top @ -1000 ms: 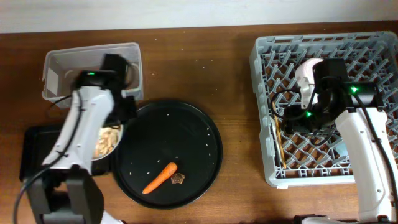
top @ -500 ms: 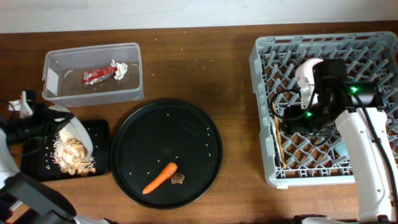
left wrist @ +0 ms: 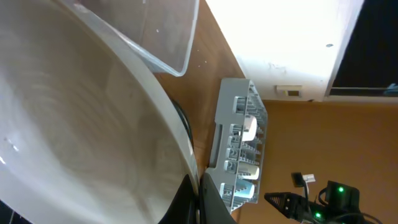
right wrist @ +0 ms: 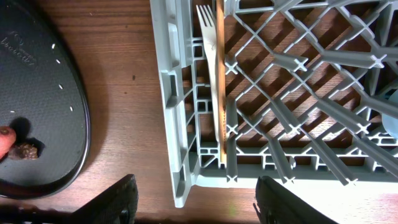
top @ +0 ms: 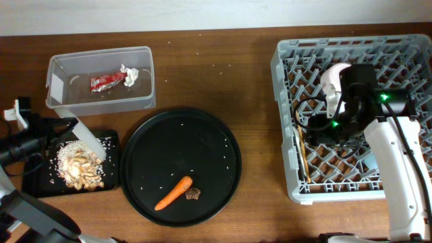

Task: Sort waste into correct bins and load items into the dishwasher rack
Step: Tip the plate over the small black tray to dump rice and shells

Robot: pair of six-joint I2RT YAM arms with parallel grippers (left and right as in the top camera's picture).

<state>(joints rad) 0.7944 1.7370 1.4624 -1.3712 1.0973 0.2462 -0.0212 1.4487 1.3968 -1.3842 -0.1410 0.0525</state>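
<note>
- Left hand (top: 55,128): pinching the rim of the white bowl (top: 86,139). In the wrist view my dark fingers sit on either side of that rim.
- White bowl: tilted steeply, mouth turned down over the shallow black tray (top: 39,183) at the left edge of the desk (top: 256,101).
- Rice and beige scraps (top: 79,167): heaped on the shallow black tray, just below the bowl's lower edge.
- Clear tub (top: 101,104): behind the shallow black tray. It holds the red wrapper (top: 104,82) and the crumpled tissue (top: 130,74), side by side.
- Round black tray (top: 196,148): mid-desk. It carries the carrot (top: 173,193) and the brown crumb (top: 194,194) (close together, near its front rim), plus scattered rice grains.
- Right hand (right wrist: 194,186): fingers spread wide, gripping nothing. It hovers above the left side of the dishwasher rack (top: 351,47).
- White fork (right wrist: 206,37) and wooden chopstick (right wrist: 220,87): lying lengthwise, one beside the other, along the rack's left wall.
</note>
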